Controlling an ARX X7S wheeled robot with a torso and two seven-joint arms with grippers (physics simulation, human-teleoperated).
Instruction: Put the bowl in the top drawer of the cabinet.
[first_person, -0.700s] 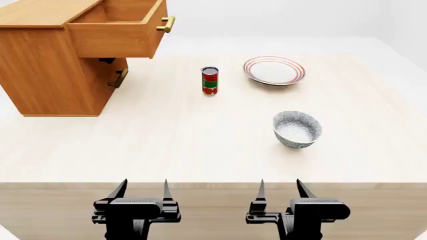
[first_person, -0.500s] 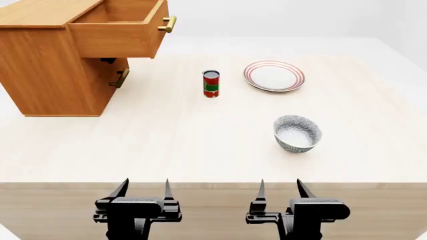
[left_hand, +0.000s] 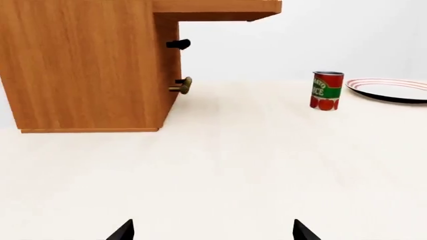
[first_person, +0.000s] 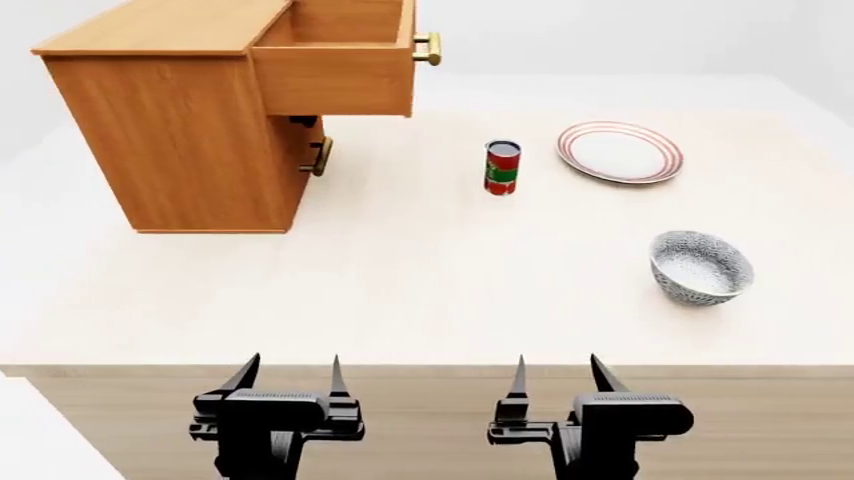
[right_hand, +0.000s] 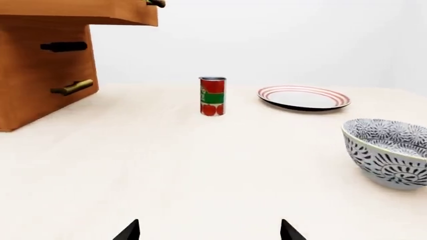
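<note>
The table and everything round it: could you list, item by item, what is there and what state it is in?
Surface: pale wooden table, bare near its front edge.
Job's things: speckled bowl upright at right; cabinet at left, top drawer pulled open.
Clutter: red can upright; red-rimmed plate beyond the bowl.
Hands: left hand and right hand both open, empty, short of the table.
Cables: nothing seen.
Surroundings: plain pale backdrop.

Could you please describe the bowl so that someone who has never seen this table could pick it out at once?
Start at the big wooden cabinet on the table's far left and look across to the opposite side. Past the red can and nearer than the flat red-rimmed plate stands the bowl. It alone is deep and covered in dark speckles.
</note>
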